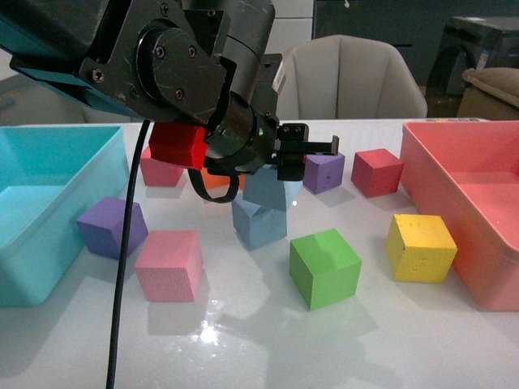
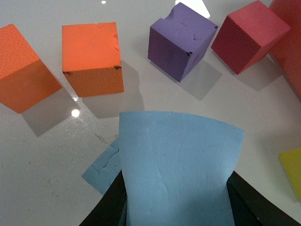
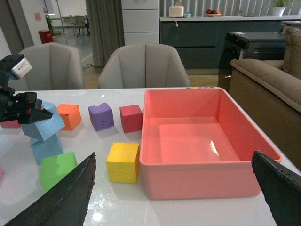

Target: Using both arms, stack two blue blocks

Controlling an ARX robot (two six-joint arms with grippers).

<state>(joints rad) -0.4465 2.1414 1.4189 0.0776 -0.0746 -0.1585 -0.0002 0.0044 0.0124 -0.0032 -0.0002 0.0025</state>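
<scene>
Item 1, upper blue block (image 1: 264, 191): I see it tilted and clenched between the left fingers (image 2: 107, 211), its underside meeting the lower blue block (image 1: 259, 225). Item 2, lower blue block: flat on the white worktop (image 1: 243, 340), near the green cube (image 1: 324, 267). Item 3, right fingers (image 3: 61, 197): spread wide, grasping nothing, facing the pink bin (image 3: 197, 181).

All views (left wrist closest) share the upper blue block (image 1: 264, 193).

blue blocks (image 1: 259, 223) 2; purple cubes (image 1: 112, 225) 2; orange cubes (image 2: 92, 56) 2; pink cubes (image 1: 168, 263) 2; red (image 1: 377, 172), green (image 1: 324, 267), yellow (image 1: 420, 247) 1 each; bins (image 1: 454, 170) 2
</scene>
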